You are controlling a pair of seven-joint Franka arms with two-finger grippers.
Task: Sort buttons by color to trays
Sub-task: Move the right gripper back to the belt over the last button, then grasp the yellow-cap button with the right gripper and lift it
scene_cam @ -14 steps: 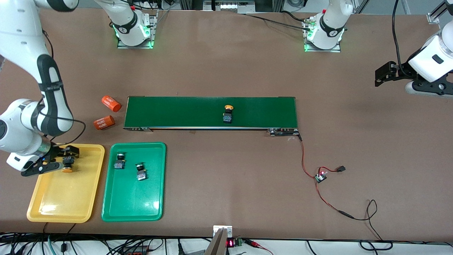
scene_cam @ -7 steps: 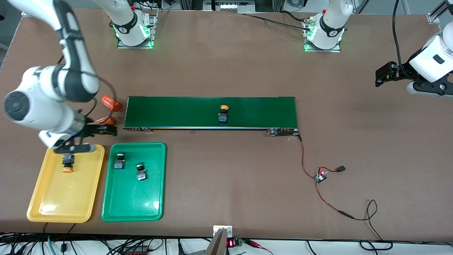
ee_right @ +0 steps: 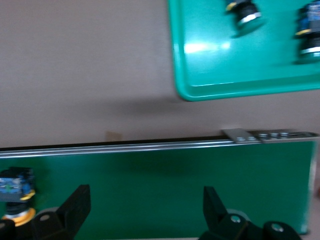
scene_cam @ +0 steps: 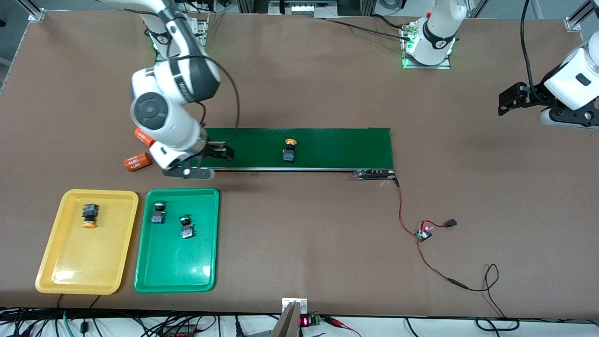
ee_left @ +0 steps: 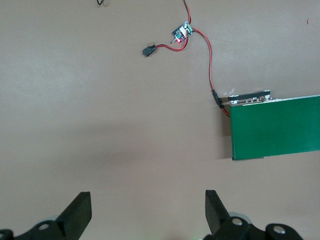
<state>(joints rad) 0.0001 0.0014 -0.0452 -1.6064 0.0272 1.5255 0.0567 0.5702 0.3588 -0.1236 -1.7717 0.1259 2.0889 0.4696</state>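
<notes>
One yellow-capped button (scene_cam: 289, 150) rides on the dark green belt (scene_cam: 337, 147). It also shows in the right wrist view as a button (ee_right: 15, 197) beside my open right gripper (ee_right: 145, 205). That right gripper (scene_cam: 210, 163) hangs empty over the belt's end toward the right arm. The yellow tray (scene_cam: 61, 262) holds one yellow-capped button (scene_cam: 89, 216). Two green-capped buttons (scene_cam: 158, 213) (scene_cam: 186, 227) lie in the green tray (scene_cam: 196, 262). My left gripper (scene_cam: 507, 100) waits open over bare table at the left arm's end, as the left gripper (ee_left: 148, 210) in its wrist view confirms.
Two orange cylinders (scene_cam: 142, 135) (scene_cam: 138, 162) lie by the belt's end near the right arm, one partly hidden by it. A small circuit board (scene_cam: 424, 232) with red wires trails from the belt's other end toward the front camera.
The right gripper left the yellow tray, where the button stays, and swung over the belt's end. The button on the belt drifted toward the right arm's end. The left arm held still.
</notes>
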